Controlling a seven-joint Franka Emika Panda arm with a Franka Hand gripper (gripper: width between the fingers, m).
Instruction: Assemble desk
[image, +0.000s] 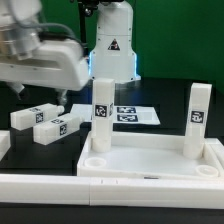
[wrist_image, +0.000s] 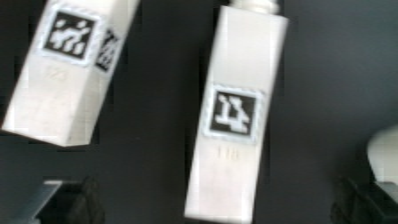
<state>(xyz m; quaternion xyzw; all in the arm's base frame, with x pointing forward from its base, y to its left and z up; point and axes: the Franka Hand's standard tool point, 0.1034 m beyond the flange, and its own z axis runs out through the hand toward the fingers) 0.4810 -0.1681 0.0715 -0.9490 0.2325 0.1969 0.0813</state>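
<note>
Seemingly midway through the desk build, the gripper (image: 62, 96) is held over two loose legs, a near leg (image: 56, 128) and a far leg (image: 27, 117), lying flat at the exterior view's left. Its jaws are spread wide and nothing is clamped. The desk panel (image: 150, 165) is seen across the lower frame, with a left upright leg (image: 102, 110) and a right upright leg (image: 197, 118) standing in its far corners. A third leg is judged next — a straight descent and a squeeze across its narrow sides are called for. In the wrist view the fingertips (wrist_image: 63, 200) are reduced to dark, cropped blurs and a pale shape (wrist_image: 381, 150) is cut off. How firmly the upright legs are seated cannot be told.
</note>
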